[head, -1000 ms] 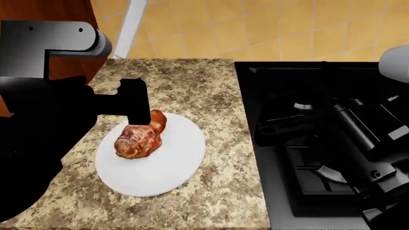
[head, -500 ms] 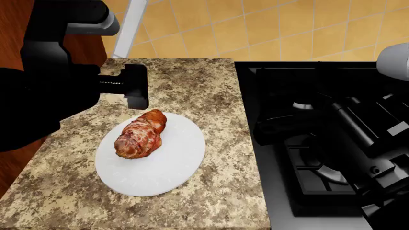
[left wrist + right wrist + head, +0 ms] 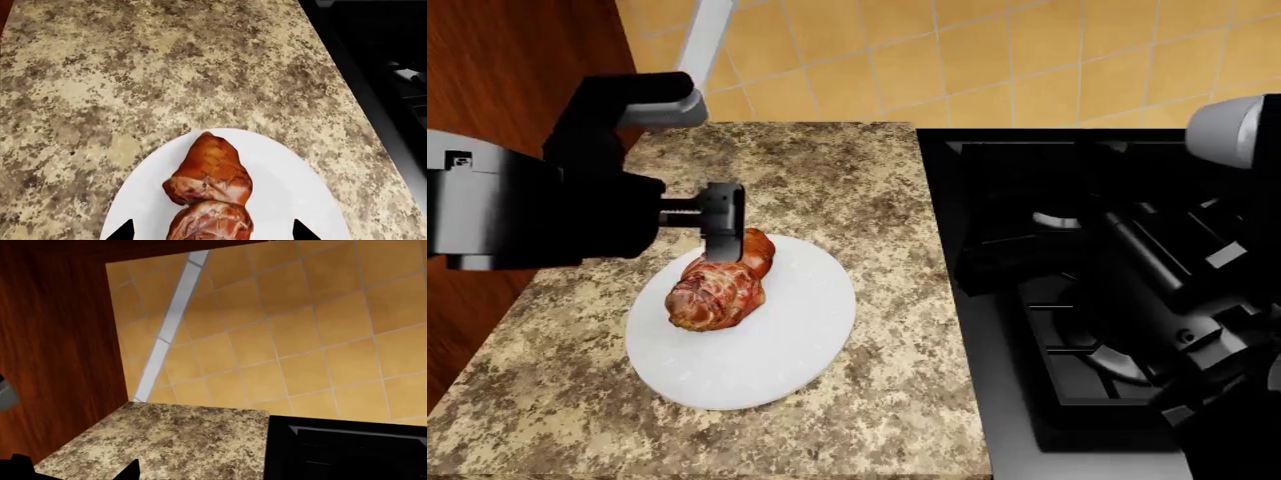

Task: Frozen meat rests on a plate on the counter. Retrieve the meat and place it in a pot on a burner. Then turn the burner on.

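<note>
Left of centre in the head view, the left gripper [image 3: 723, 228] hangs just above the far end of the frozen meat [image 3: 719, 282], its dark body covering the tip of the chunk. Its two fingertips show in the left wrist view spread wide apart, one to each side of the meat, so the jaws stand open with nothing held. The meat lies on the plate [image 3: 787, 340], toward the plate's upper left part, and the plate sits on the counter [image 3: 868, 190], lower left of the frame. To the right of the counter lies the black stove top [image 3: 1068, 330]. The right gripper [image 3: 73, 467] shows only two dark fingertips low in the right wrist view, set well apart, open and empty. Behind the counter rises a tan tiled wall [image 3: 961, 60].
</note>
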Robot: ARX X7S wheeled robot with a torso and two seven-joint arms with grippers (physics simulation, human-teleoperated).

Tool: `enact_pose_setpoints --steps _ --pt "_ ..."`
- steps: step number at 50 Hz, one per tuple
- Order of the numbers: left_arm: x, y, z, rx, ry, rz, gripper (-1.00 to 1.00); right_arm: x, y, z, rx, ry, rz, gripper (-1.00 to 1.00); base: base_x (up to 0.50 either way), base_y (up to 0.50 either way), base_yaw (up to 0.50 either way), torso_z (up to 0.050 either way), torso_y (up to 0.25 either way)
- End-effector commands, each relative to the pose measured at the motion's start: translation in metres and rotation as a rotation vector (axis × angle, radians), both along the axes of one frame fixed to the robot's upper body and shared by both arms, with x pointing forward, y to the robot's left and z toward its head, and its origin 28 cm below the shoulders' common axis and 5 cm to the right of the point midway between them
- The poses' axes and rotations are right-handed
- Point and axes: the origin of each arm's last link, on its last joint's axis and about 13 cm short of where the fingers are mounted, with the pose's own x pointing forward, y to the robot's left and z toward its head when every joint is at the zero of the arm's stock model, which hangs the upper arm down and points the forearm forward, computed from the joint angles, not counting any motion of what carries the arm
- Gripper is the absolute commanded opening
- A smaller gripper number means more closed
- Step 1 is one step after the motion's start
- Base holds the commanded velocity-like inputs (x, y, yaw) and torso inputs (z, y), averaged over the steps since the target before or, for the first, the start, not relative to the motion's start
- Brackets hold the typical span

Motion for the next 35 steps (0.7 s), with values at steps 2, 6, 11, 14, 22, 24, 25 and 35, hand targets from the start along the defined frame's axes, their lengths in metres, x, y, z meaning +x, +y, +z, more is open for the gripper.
enact_pose_setpoints --steps 2,6,11,14,22,24,25,35 --pt "0.007 -0.005 -0.011 0.002 0.047 -0.039 1.00 0.006 -0.002 -0.004 0.003 0.013 -0.004 1.00 0.00 0.00 0.00 0.000 0.000" --pt "0.009 -0.007 -0.013 0.005 0.050 -0.046 1.00 0.006 -0.003 -0.005 0.005 0.017 -0.006 1.00 0.00 0.00 0.00 0.000 0.000" --pt "0.012 -0.008 -0.014 0.007 0.053 -0.052 1.00 0.008 -0.005 -0.007 0.006 0.021 -0.010 1.00 0.00 0.00 0.00 0.000 0.000" --pt "0.013 -0.009 -0.016 0.010 0.058 -0.058 1.00 0.009 -0.005 -0.008 0.007 0.023 -0.012 1.00 0.00 0.00 0.00 0.000 0.000" --pt "0.019 -0.012 -0.018 0.015 0.069 -0.069 1.00 0.013 -0.006 -0.011 0.010 0.033 -0.016 1.00 0.00 0.00 0.00 0.000 0.000" --pt "0.021 -0.012 -0.019 0.017 0.070 -0.068 1.00 0.014 -0.006 -0.012 0.011 0.036 -0.016 1.00 0.00 0.00 0.00 0.000 0.000" --pt "0.022 -0.012 -0.019 0.017 0.071 -0.065 1.00 0.015 -0.006 -0.012 0.011 0.037 -0.016 1.00 0.00 0.00 0.00 0.000 0.000" --pt "0.032 -0.010 -0.024 0.024 0.078 -0.045 1.00 0.023 -0.006 -0.017 0.014 0.052 -0.014 1.00 0.00 0.00 0.00 0.000 0.000"
